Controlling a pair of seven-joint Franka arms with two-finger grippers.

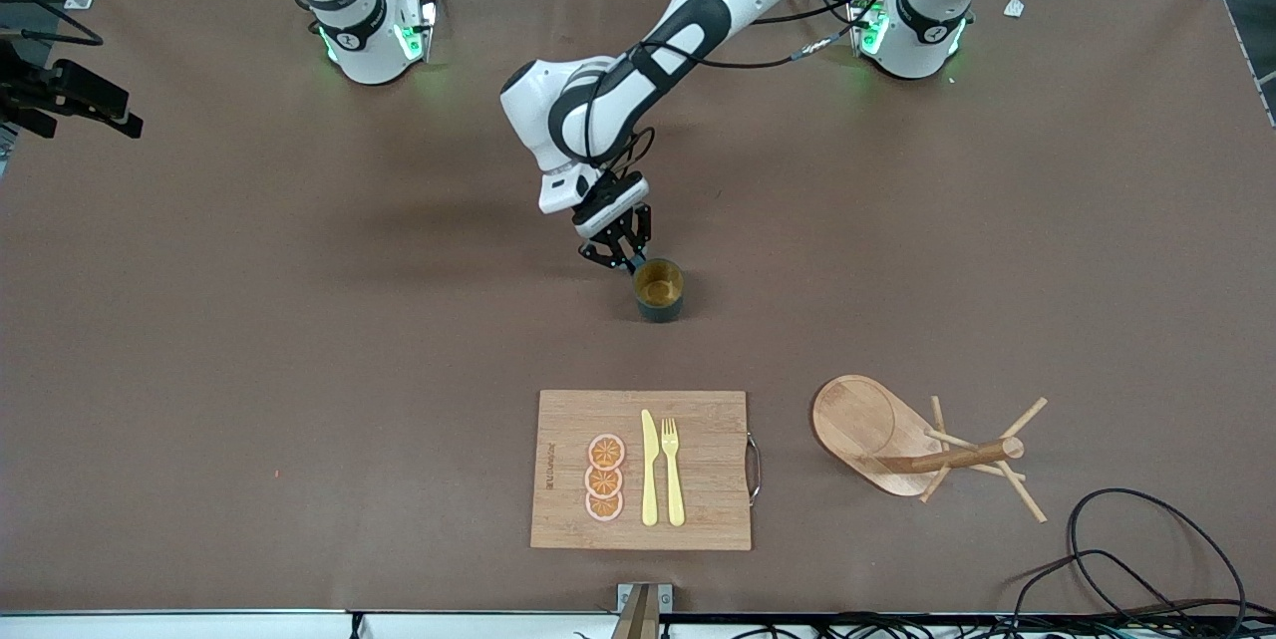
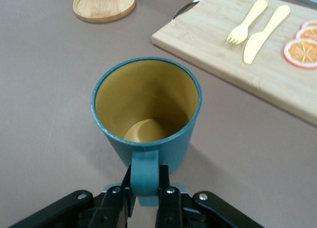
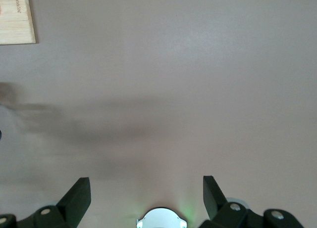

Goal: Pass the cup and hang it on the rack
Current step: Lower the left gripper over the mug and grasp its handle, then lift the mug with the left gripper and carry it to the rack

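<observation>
The rack stands upright near the desk edge closest to the front camera, toward the left arm's end, post pointing up. The cup, teal outside and mustard inside, stands upright mid-desk, mouth up. The left tool pinches its handle. The right tool waits, spread wide. The cutting board's stamped logo is unreadable.

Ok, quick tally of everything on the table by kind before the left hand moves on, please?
Cups: 1, the cup, upright, its handle gripped by the left hand
Racks: 1, the rack
Cutting boards: 1
Yellow utensils on the board: 2, knife and fork
Orange slices on the board: 3
Total: 8
</observation>
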